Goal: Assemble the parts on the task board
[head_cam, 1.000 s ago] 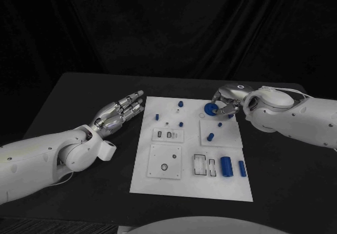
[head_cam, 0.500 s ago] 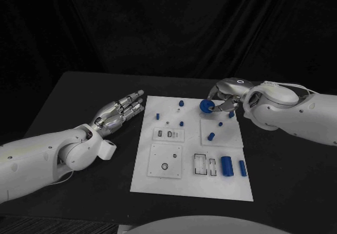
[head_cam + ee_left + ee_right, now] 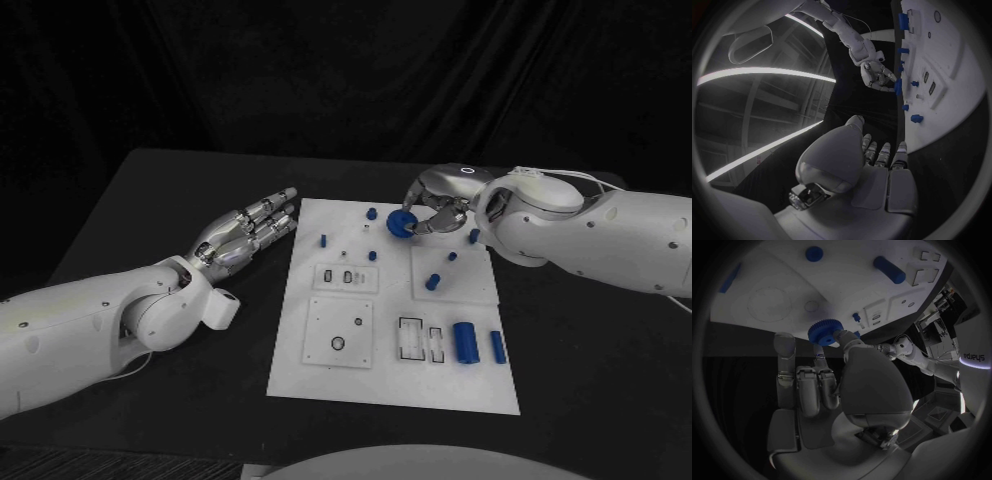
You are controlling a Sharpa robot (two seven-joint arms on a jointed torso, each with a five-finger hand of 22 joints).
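The left hand (image 3: 245, 232) is lying released, fingers stretched out flat, over the table (image 3: 144, 200) just left of the task board (image 3: 389, 380). Over the board's far part, the right hand (image 3: 440, 205) is pinching a blue part (image 3: 401, 222), which the right wrist view is revealing as a toothed gear (image 3: 822, 333) held at the fingertips (image 3: 840, 336) above the white plate. Since a second ago the right hand is carrying the gear leftward, away from the board's right edge toward its middle.

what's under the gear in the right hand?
The gear, pinched by the right hand, hangs over the board's far end, near small blue pegs. The spot directly below is covered.
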